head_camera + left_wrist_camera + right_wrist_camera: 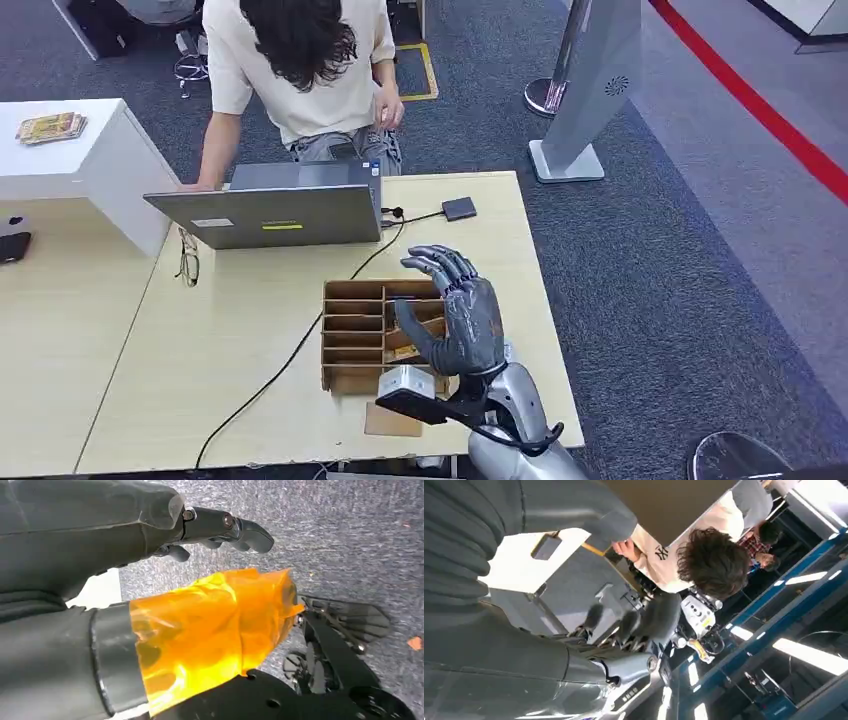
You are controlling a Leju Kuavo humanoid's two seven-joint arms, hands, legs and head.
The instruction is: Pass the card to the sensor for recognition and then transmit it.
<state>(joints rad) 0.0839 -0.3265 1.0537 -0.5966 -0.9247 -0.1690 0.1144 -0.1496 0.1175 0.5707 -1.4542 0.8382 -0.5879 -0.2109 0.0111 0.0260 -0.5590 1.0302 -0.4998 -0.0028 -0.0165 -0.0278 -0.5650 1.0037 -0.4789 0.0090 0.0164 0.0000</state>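
Card (404, 351) in organizer (350, 322) slot, long axis unclear.

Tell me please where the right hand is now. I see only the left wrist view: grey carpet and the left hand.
Observer: The right hand is raised over a cardboard divider box on the table.
Operator: Does it hold anything?
Observer: No, its fingers are spread and hold nothing.
Operator: Where is the sensor?
Observer: A small black pad, likely the sensor, lies on the table's far side, beside the laptop.
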